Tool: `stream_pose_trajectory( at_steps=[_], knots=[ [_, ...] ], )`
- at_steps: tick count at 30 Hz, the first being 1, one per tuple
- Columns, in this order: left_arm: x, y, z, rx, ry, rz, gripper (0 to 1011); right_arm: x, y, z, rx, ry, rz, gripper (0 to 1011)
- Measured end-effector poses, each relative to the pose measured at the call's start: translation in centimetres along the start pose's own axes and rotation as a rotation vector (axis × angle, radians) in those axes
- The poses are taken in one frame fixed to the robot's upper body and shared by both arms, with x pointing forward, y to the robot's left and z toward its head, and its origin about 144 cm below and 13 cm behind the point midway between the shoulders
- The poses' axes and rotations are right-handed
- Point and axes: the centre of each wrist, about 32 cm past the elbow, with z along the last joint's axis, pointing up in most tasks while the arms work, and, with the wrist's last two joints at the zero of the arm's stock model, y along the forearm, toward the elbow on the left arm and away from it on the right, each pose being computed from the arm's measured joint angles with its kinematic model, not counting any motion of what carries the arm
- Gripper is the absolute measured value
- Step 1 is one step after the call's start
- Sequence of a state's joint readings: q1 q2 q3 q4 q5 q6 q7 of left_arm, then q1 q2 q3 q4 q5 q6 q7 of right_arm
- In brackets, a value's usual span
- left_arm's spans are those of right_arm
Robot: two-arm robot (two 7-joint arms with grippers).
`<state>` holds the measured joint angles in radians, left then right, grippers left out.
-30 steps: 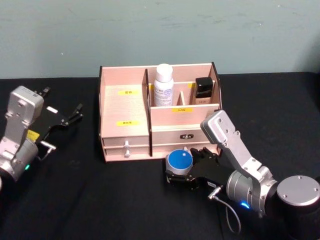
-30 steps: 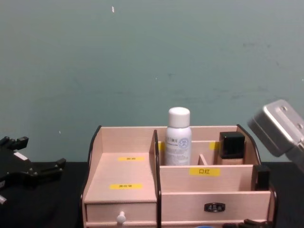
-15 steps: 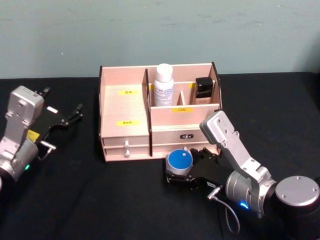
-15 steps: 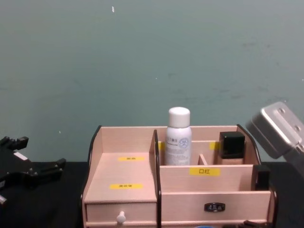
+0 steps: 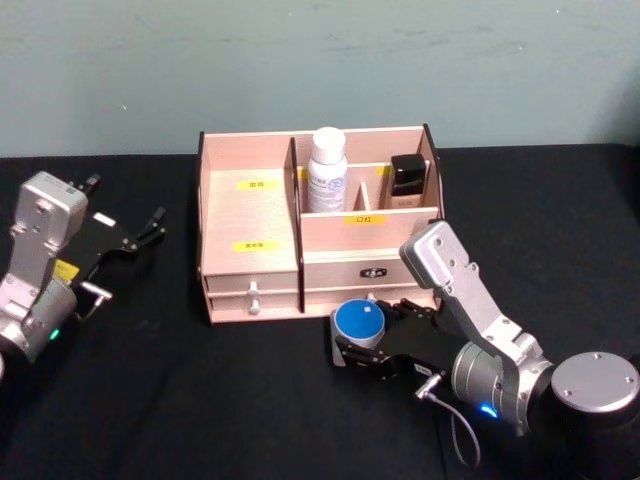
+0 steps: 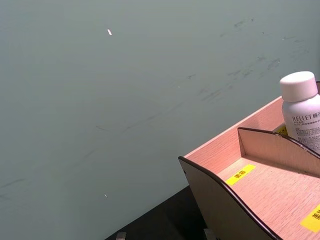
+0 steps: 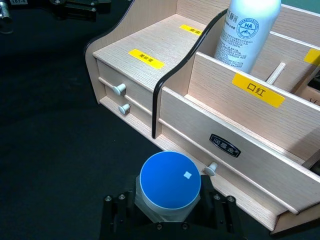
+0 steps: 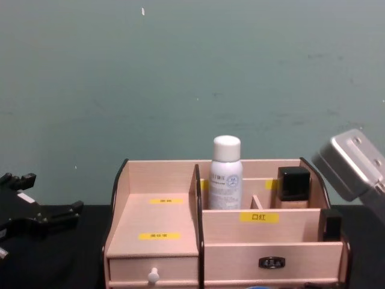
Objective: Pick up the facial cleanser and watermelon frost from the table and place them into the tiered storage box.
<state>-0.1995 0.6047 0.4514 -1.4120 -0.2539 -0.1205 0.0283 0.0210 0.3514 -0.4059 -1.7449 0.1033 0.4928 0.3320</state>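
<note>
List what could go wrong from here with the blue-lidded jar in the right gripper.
1. The right gripper is closing on the blue-lidded jar low, close in front of the tiered storage box. Moving forward without lifting first could strike the drawer knob or the front wall.
2. The white bottle stands upright in a rear compartment. A careless placement beside it might topple it.

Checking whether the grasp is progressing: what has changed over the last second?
The right pincer has begun to close. The right pincer is still closing on the blue-lidded jar in front of the tiered storage box; the left pincer stays parked, open, far left.
</note>
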Motion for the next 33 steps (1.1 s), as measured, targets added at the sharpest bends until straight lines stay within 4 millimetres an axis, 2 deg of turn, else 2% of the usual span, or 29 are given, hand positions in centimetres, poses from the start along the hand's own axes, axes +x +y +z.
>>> stream_pose_trajectory(
  at_steps=[1, 5, 33],
  knots=[
    [0.00, 0.00, 0.00, 0.000, 0.000, 0.000, 1001, 0.00, 0.00, 0.00, 0.000, 0.000, 0.000, 787],
    [0.00, 0.00, 0.00, 0.000, 0.000, 0.000, 1001, -0.02, 0.00, 0.01, 0.001, 0.000, 0.001, 707],
    [0.00, 0.00, 0.00, 0.000, 0.000, 0.000, 1001, 0.24, -0.52, 0.17, 0.026, 0.003, 0.025, 704]
  ],
)
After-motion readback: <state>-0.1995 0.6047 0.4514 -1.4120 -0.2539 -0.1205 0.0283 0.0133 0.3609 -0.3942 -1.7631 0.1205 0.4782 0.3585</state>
